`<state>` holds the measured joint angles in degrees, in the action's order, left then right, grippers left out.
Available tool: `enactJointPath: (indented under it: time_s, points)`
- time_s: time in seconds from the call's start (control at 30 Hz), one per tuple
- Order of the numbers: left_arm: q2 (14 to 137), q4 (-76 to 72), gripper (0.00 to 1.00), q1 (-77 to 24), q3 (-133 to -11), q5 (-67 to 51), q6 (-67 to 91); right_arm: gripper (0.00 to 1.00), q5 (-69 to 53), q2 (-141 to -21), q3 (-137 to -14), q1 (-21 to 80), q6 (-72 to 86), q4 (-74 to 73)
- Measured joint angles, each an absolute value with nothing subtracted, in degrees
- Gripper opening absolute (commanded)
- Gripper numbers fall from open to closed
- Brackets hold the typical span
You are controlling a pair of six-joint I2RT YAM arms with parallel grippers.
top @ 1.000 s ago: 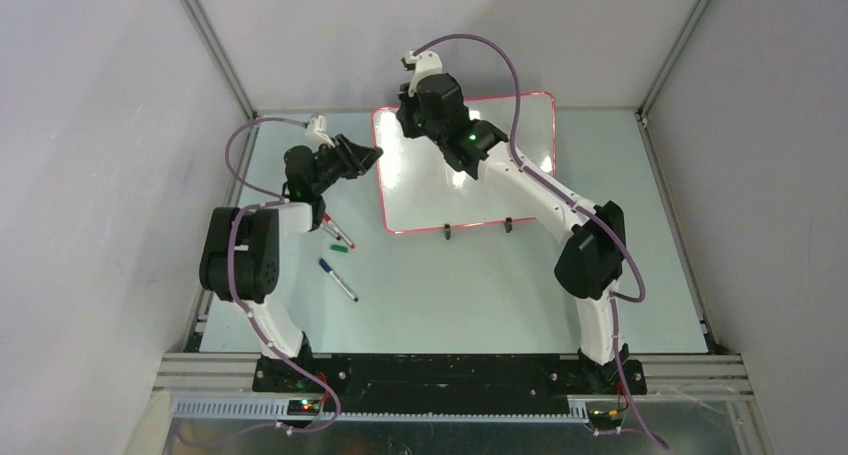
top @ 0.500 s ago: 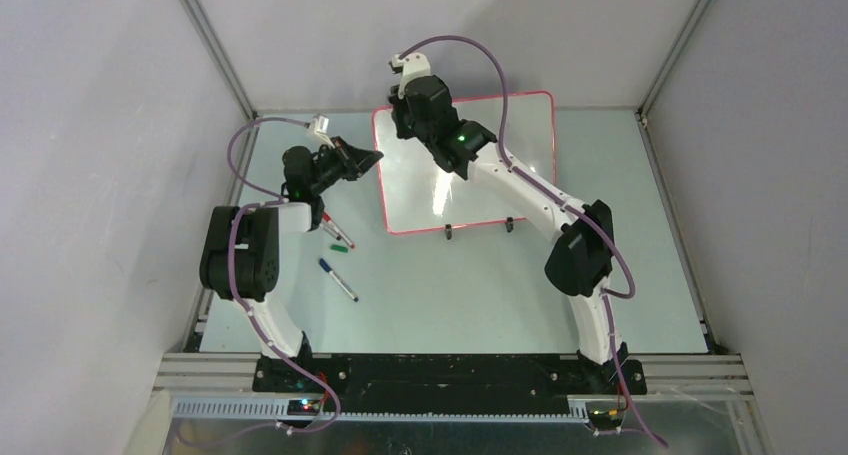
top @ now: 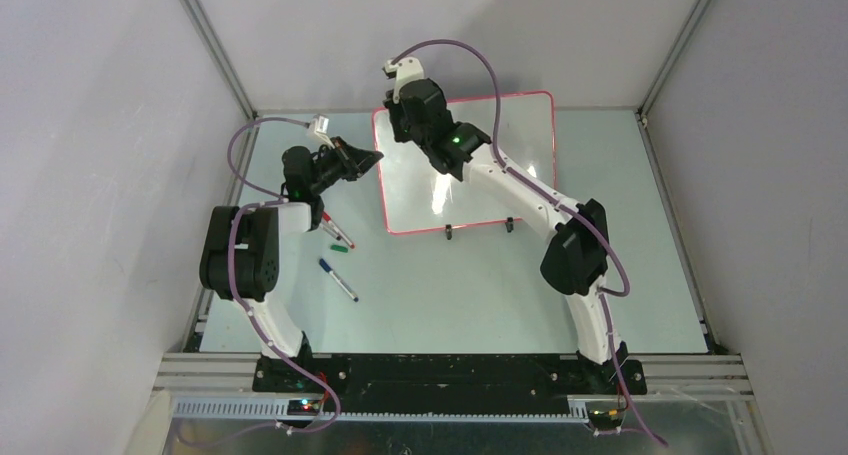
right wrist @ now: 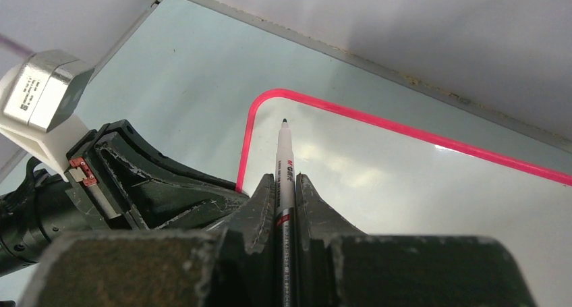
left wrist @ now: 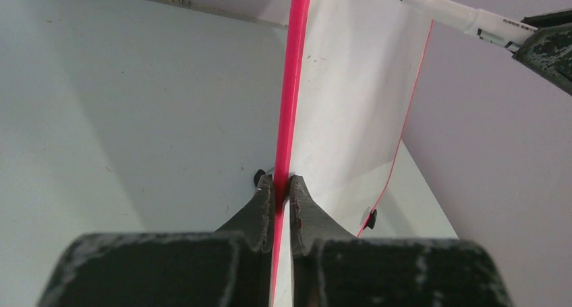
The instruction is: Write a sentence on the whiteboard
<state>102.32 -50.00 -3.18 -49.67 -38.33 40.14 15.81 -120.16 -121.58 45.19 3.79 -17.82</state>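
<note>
Standing toward the far side of the tabletop point(top: 480, 285), the whiteboard point(top: 510, 175) was clamped at its left rim by the left tool point(left wrist: 282, 185), presumably to steady it, while the right tool point(right wrist: 286, 182) gripped a marker point(right wrist: 284, 152) lengthwise, tip aimed at the board's top-left corner; no writing discernible.

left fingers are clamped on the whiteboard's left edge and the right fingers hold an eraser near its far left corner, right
Not an eraser: the right wrist view shows the right fingers shut on a marker, tip near that corner. The left fingers do clamp the whiteboard by its left edge.
</note>
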Motion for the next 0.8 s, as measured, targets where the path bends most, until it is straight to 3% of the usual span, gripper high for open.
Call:
enactJointPath:
  time_s: [0.8]
  points:
    - [102.3, -49.2, 0.00, -3.2, -49.7, -37.8, 40.0, 0.00, 17.2, -122.5, -122.4, 45.8, 1.6, -18.0]
